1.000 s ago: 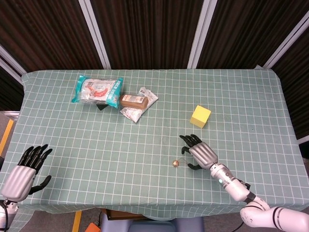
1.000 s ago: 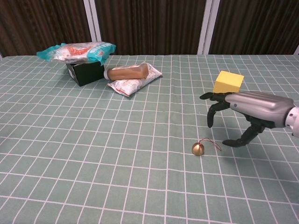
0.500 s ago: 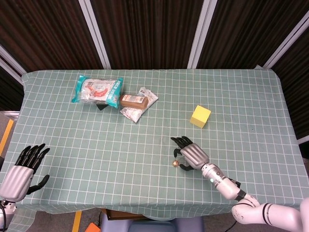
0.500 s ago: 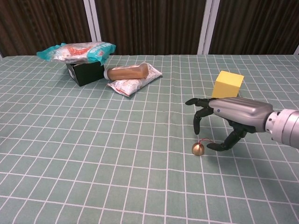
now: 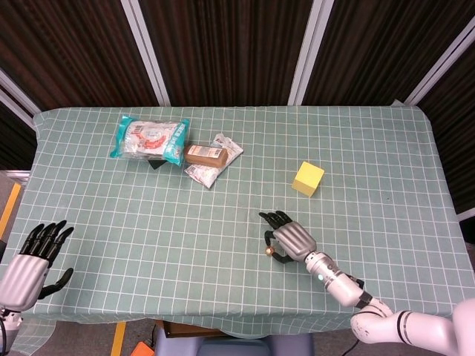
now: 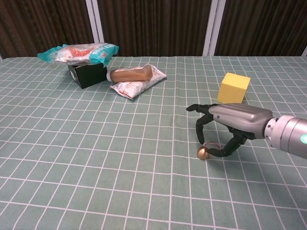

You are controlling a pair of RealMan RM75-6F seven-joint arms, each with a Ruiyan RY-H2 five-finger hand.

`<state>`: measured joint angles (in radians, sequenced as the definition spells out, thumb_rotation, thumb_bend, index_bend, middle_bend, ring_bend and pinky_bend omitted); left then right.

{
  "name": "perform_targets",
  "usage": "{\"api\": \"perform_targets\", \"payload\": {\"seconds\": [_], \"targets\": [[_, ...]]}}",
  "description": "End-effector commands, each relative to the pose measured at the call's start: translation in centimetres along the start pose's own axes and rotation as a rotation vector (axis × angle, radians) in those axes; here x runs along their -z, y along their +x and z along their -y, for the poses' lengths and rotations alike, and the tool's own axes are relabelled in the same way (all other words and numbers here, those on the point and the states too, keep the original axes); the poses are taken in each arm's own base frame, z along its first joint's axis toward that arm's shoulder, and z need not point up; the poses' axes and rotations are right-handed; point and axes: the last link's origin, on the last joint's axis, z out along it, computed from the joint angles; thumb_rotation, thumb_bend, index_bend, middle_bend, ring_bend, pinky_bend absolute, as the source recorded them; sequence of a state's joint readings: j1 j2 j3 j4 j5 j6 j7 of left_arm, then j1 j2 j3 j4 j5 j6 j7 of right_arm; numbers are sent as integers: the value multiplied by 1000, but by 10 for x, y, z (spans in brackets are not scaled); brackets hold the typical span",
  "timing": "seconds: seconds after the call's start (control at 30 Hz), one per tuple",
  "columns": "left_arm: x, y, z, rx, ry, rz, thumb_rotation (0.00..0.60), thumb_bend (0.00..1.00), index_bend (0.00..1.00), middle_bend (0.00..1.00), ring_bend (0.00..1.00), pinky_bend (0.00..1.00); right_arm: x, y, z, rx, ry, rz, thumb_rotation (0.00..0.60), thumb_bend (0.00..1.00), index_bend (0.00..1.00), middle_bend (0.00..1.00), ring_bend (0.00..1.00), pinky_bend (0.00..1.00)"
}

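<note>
A table (image 5: 386, 148) under a green checked cloth carries it all. Far left, a black box (image 6: 86, 75) sits on the cloth, a brown bottle (image 6: 130, 74) lying beside it on a crinkled packet (image 6: 139, 84). Right of centre stands a yellow cube (image 5: 308, 179); nearer, a small brass bell (image 6: 203, 153).

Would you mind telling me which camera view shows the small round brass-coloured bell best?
The chest view: the small brass-coloured bell shows from the side, with its red string, on the green checked tablecloth at the right hand's fingertips. The head view shows only a tiny gold dot, partly covered by that hand.
</note>
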<state>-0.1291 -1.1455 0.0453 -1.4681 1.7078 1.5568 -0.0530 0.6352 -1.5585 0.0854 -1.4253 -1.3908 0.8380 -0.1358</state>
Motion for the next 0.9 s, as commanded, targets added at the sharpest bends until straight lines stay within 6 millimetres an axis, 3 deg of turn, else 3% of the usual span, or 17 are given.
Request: {"api": "perform_targets", "payload": {"seconds": [0.03,0.63,0.9], "targets": [[0,0,0,1,-1,-3,600,358,0,0,0,46,-1,0,0,1,-2,-2,600,463,636,0,0,0],[1,1,2,1,6,4,600,358,0,0,0,46,-3,-4,2,3,-3,3,600,501,680,17,0,0],[2,1,2,1,6,1,600,358,0,0,0,47,-3,-3,3,8,-4,-2,600,575,719,40,0,0]]}}
